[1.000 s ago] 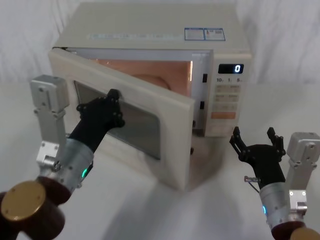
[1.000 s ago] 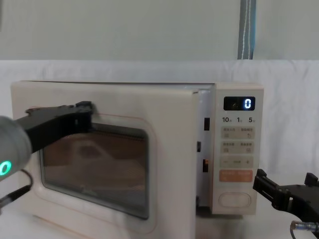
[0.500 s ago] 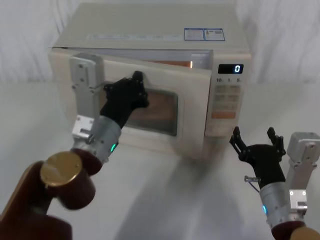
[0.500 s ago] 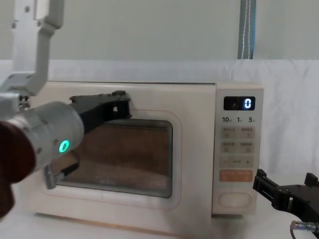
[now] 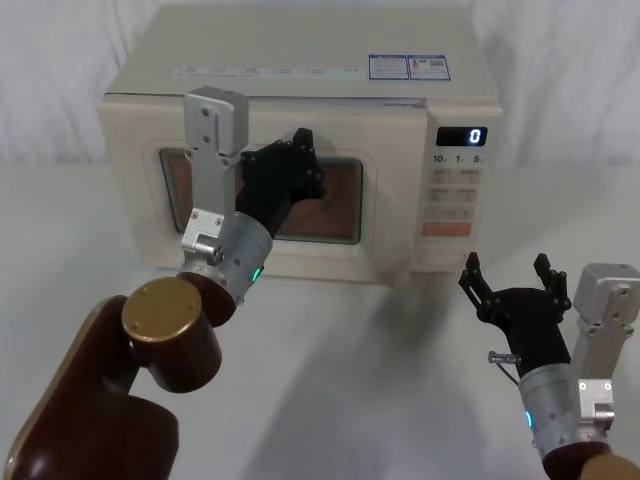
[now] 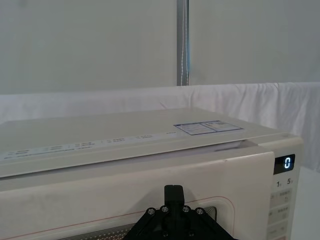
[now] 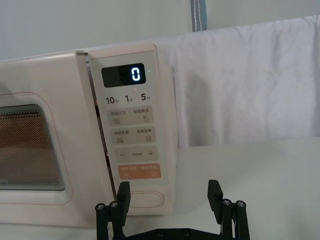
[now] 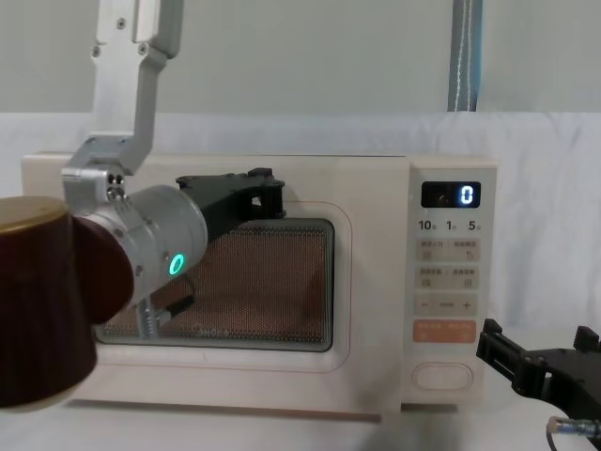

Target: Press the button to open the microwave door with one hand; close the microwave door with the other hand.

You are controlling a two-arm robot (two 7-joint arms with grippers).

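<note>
Against the microwave door (image 5: 250,195), not yet flush with the oven on the table (image 5: 330,340), presses the left gripper (image 5: 295,160), jaw gap unclear; right gripper (image 5: 508,277) hangs wide-jawed below the button (image 7: 145,198).

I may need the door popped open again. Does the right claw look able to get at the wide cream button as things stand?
Probably yes. The right claw hangs open in front of the control panel, with bare table between it and the button. The left claw is over at the microwave door.
</note>
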